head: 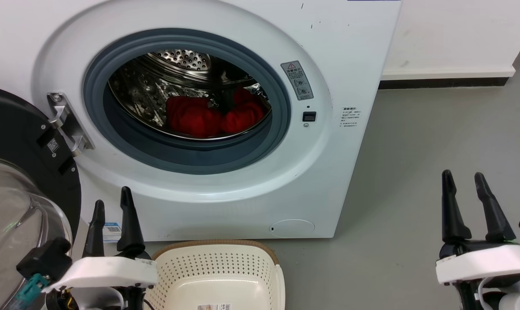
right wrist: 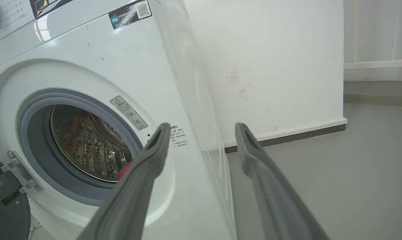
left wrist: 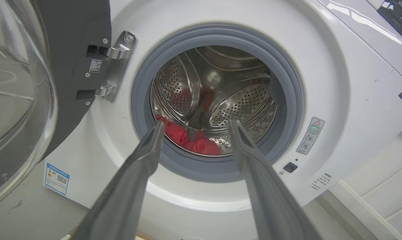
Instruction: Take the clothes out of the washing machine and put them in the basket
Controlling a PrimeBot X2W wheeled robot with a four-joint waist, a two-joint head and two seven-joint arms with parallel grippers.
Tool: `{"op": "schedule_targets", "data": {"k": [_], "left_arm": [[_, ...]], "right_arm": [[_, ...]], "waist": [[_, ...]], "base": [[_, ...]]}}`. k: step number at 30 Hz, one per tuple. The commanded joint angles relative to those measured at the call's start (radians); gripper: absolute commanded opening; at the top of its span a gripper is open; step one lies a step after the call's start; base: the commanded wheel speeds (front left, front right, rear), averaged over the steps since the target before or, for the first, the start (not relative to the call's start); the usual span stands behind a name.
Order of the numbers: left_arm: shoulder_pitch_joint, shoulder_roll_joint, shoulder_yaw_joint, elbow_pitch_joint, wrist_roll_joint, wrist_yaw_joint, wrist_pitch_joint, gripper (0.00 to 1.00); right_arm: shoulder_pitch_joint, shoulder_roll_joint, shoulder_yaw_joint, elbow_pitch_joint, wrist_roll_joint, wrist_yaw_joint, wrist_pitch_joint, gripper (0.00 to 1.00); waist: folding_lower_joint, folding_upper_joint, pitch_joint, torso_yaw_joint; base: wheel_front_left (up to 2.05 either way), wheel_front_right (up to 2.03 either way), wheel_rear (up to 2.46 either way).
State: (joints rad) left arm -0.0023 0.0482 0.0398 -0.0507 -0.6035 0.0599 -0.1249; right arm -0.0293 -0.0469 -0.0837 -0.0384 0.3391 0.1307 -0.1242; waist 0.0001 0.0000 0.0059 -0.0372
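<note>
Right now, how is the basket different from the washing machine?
The washing machine is big; the basket is much smaller. The washing machine holds red clothes; the basket shows none. Its drum is shiny steel; the basket is cream plastic. Both have little holes.

- washing machine point(head: 350, 43): white body, few small dark specks
- port ring point(head: 281, 129): grey
- drum point(head: 178, 58): shiny steel, dotted with round holes
- clothes point(head: 195, 118) in drum: bright red, no stripes discernible
- door point(head: 14, 129) at left: black rim, clear glass dome
- basket point(head: 216, 267), near: cream-white, rows of small holes, brown woven-look rim
- left end effector point(head: 112, 196), right end effector point(head: 462, 173): black fingers, white housing
- floor point(head: 415, 150): plain grey
- wall point(head: 458, 34), far right: white, dark skirting strip
- sticker point(head: 112, 231), low left on machine: blue and white
</note>
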Motion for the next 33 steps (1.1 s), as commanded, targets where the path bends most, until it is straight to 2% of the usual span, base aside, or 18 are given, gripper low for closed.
{"op": "schedule_targets", "data": {"k": [1, 14, 24, 33], "left_arm": [[0.006, 0.003, -0.010, -0.018, 0.047, 0.004, -0.012, 1.00], [0.029, 0.045, -0.101, -0.009, 0.220, 0.054, -0.045, 1.00], [0.042, 0.067, -0.146, 0.034, 0.299, 0.076, -0.066, 1.00], [0.047, 0.096, -0.191, 0.042, 0.397, 0.143, -0.086, 1.00]], "right_arm": [[0.006, -0.005, 0.007, -0.020, -0.045, 0.000, -0.012, 1.00], [0.034, -0.005, 0.012, 0.000, -0.194, 0.000, -0.046, 1.00], [0.046, -0.005, -0.010, 0.084, -0.205, 0.000, -0.066, 1.00], [0.050, -0.005, 0.014, 0.088, -0.290, 0.000, -0.087, 1.00]], "waist": [[-0.0001, 0.0000, 0.000, -0.001], [-0.0001, 0.0000, -0.005, -0.006], [-0.0001, 0.0000, -0.009, -0.013], [-0.0001, 0.0000, -0.010, -0.019]], "base": [[0.00, 0.00, 0.00], [0.00, 0.00, 0.00], [0.00, 0.00, 0.00], [0.00, 0.00, 0.00]]}}
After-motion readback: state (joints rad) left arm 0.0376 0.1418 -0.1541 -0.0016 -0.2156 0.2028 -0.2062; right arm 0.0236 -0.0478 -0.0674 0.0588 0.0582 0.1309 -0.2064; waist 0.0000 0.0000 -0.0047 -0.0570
